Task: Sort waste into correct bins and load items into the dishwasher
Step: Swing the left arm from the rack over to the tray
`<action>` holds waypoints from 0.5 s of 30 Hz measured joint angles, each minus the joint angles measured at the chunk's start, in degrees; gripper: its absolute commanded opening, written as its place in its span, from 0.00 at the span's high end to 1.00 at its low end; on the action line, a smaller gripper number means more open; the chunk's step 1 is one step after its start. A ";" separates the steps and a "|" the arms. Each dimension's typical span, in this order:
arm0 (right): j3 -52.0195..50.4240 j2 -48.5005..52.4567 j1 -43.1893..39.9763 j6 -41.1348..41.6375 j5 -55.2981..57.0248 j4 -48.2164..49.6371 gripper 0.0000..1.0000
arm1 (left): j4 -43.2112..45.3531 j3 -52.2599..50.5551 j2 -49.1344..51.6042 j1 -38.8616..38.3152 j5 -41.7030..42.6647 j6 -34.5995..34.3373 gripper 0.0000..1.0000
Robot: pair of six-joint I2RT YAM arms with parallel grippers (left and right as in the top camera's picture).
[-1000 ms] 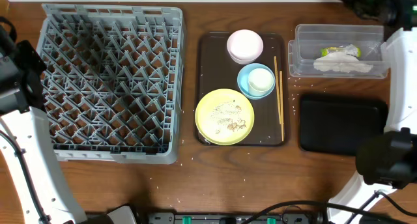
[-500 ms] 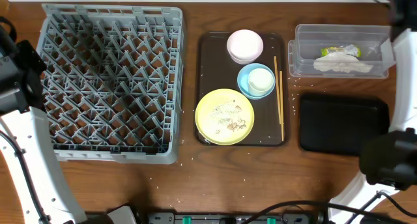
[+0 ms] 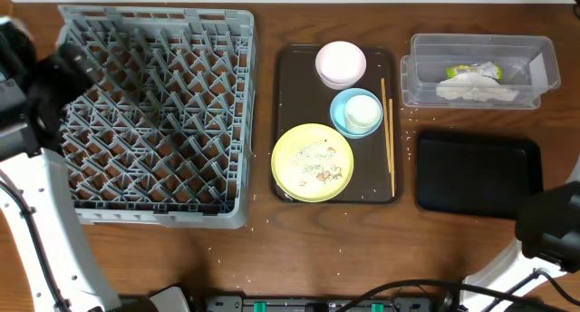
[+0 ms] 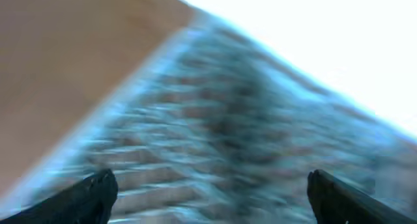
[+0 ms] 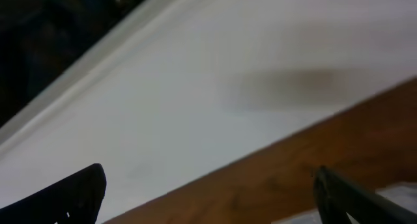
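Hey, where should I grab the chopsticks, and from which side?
Take the chopsticks probably just past their middle, from straight above, jaws closing across the pair. They lie flat, side by side along the tray rim, so nothing can slip under them, and that stretch is clear of the blue bowl.

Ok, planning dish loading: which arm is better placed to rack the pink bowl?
Left, probably: the left gripper, open, is at the grey rack, beside the tray holding the pink bowl. The right gripper is outside the overhead view.
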 measured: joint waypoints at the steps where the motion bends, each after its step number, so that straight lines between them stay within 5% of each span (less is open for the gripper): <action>1: 0.00 0.00 -0.09 0.00 0.24 -1.05 0.01 | 0.72 0.00 0.00 -0.04 4.39 -1.51 0.06; 8: 0.02 0.00 -0.09 0.02 1.22 -11.15 0.01 | 8.07 0.00 0.04 -1.68 25.75 -10.32 0.06; 15: 0.00 0.00 -0.09 0.07 1.38 -19.54 0.01 | 13.60 0.00 1.97 -11.87 31.23 -10.47 0.06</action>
